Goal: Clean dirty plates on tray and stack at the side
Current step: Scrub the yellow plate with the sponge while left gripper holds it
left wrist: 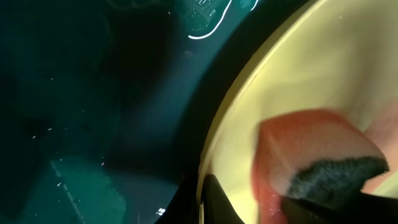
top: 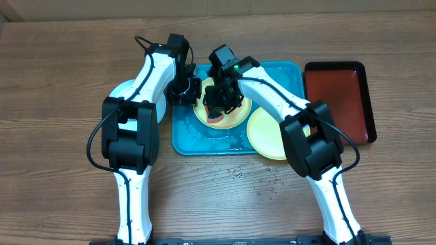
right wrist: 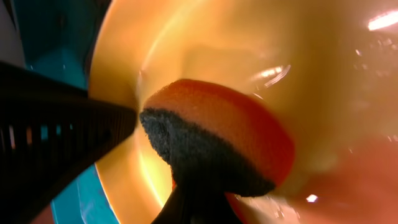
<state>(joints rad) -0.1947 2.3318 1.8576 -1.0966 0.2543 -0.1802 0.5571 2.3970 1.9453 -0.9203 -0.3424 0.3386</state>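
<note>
- Sponge [right wrist: 230,137], orange with a dark scouring face, sits clamped in the right tool [top: 223,97], pressed on a glossy yellow plate [top: 240,116].
- Left tool [left wrist: 208,199] pinches that plate's rim, shown only by the left wrist view.
- Turquoise tray [top: 204,144] holds this plate; another yellow plate [top: 267,133] overlaps its right edge.
- White plate [top: 122,88] lies on the counter [top: 54,82], left.

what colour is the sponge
The sponge is orange with a dark scouring side; clearest in right wrist view.
</note>
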